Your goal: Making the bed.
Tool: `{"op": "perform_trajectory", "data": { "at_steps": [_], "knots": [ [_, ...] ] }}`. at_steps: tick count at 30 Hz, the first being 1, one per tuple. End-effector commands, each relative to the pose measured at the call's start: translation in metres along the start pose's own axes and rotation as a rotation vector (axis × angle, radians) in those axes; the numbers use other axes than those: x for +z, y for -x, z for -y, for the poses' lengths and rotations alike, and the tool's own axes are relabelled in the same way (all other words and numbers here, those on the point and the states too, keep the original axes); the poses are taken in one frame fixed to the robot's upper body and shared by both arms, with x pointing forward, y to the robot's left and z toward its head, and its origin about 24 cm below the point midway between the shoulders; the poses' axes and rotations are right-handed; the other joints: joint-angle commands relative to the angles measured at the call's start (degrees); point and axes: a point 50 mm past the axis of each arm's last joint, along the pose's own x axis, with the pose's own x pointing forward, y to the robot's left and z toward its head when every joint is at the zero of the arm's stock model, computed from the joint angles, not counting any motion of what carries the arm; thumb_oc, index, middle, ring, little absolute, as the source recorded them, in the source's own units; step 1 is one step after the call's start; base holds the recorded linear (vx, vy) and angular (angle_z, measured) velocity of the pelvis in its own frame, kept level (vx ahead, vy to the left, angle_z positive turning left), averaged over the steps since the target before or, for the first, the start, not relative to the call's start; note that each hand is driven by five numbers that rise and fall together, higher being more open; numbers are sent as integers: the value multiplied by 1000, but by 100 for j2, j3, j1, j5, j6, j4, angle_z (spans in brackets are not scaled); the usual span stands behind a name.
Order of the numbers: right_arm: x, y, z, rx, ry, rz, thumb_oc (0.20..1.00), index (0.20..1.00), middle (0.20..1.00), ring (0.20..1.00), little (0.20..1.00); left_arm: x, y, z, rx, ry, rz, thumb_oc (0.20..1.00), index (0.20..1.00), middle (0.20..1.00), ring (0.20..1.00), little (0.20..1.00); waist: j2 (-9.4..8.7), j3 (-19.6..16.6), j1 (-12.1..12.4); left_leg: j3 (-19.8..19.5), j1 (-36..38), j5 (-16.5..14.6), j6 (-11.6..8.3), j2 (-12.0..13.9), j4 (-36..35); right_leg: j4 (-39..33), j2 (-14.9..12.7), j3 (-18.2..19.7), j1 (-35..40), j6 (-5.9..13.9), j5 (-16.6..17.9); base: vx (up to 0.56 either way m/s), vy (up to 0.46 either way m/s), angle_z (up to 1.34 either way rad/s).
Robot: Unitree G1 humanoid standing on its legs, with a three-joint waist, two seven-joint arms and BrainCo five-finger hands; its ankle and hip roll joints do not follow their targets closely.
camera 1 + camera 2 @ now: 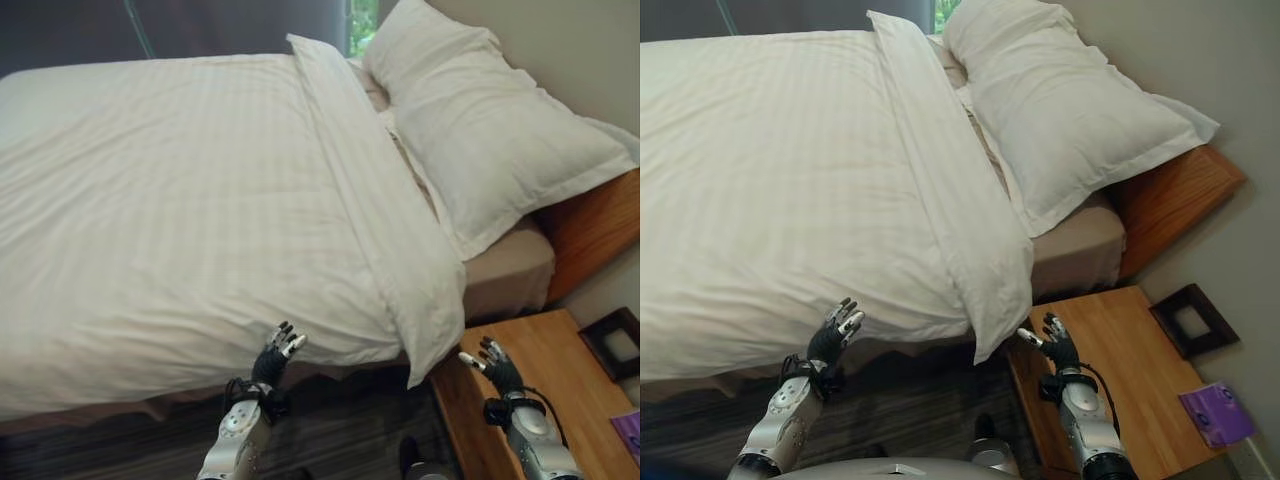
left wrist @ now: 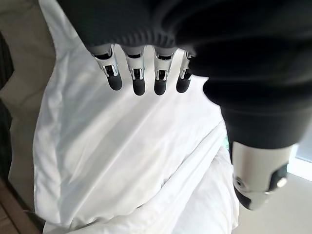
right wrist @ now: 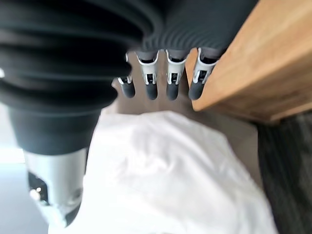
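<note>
White duvet point(image 1: 190, 200) spread over the bed, its folded top edge hanging off the near corner; pillow point(image 1: 485, 120) against the wooden headboard point(image 1: 595, 225). Left hand point(image 1: 278, 352), fingers straight and relaxed, holding nothing, raised just before the duvet's near edge. Right hand point(image 1: 1055, 342), likewise loose and bare, above the wooden nightstand point(image 1: 1130, 370). The right eye view adds a purple packet point(image 1: 1217, 414) beside a dark frame point(image 1: 1188, 320). Grey wall behind the headboard.

Bed point(image 1: 510, 270): tan sheet bare at the head end.
Duvet point(image 1: 180, 200): spread over the bed, top edge folded back.
Pillow point(image 1: 480, 120): at the headboard point(image 1: 595, 230).
Nightstand point(image 1: 1120, 370): beside the bed, purple item point(image 1: 1217, 413) on it.
</note>
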Motion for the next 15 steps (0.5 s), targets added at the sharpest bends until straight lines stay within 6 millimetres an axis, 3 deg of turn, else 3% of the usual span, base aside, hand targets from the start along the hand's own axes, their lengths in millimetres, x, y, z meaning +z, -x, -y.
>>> {"op": "perform_trajectory", "data": {
  "at_steps": [1, 2, 3, 4, 5, 7, 12, 15],
  "knots": [
    [50, -10, -3, 4, 62, 221, 1000, 1000, 1000, 1000, 1000, 57, -8, -9, 27, -155, 223, 1000, 1000, 1000, 1000, 1000, 87, 213, 95, 49, 62, 263, -275, 657, 71, 1062, -76, 169, -242, 280, -276, -194, 75, -20],
    [55, -7, -1, 1, 64, 255, 1000, 1000, 1000, 1000, 1000, 65, -7, -11, 40, -184, 261, 1000, 1000, 1000, 1000, 1000, 90, 218, 110, 22, 32, 286, -240, 647, 71, 1174, 76, 276, -153, 254, -417, -194, 102, -5],
    [71, 0, 4, -24, 110, 348, 1000, 1000, 1000, 1000, 1000, 86, -2, -15, 69, -251, 357, 1000, 1000, 1000, 1000, 1000, 110, 194, 162, -74, -63, 323, -153, 566, 71, 1410, 466, 541, 18, 137, -785, -179, 86, 15],
    [77, 4, 7, -33, 149, 390, 1000, 1000, 1000, 1000, 1000, 94, 2, -18, 95, -284, 397, 1000, 1000, 1000, 1000, 1000, 132, 170, 218, -120, -129, 351, -123, 542, 71, 1400, 604, 664, 66, 48, -877, -139, 45, 38],
    [93, 11, 2, -31, 160, 487, 1000, 1000, 1000, 1000, 1000, 111, 8, -21, 125, -373, 475, 1000, 1000, 1000, 1000, 1000, 109, 89, 407, -119, -260, 412, -124, 464, 94, 911, 613, 573, 469, -201, -1223, -73, -42, 44],
    [105, 13, -5, -15, 142, 554, 1000, 1000, 1000, 1000, 1000, 120, 14, -24, 162, -413, 528, 1000, 1000, 1000, 1000, 1000, 107, 74, 561, -32, -306, 492, -179, 505, 139, 569, 530, 423, 614, -238, -1246, -47, -91, 23],
    [126, 18, -28, 94, 165, 658, 1000, 1000, 1000, 1000, 1000, 114, 18, -32, 240, -415, 524, 1000, 1000, 1000, 1000, 1000, 226, 181, 715, 28, -382, 626, -242, 524, 227, -102, 506, 573, 888, -252, -1050, -41, -69, 4],
    [138, 20, -37, 142, 161, 709, 1000, 1000, 1000, 1000, 1000, 112, 21, -29, 240, -375, 538, 1000, 1000, 1000, 1000, 1000, 341, 518, 812, -65, -980, 667, -347, 584, 907, -327, 435, 539, 944, -335, -1011, -237, -35, 6]
  ]
}}
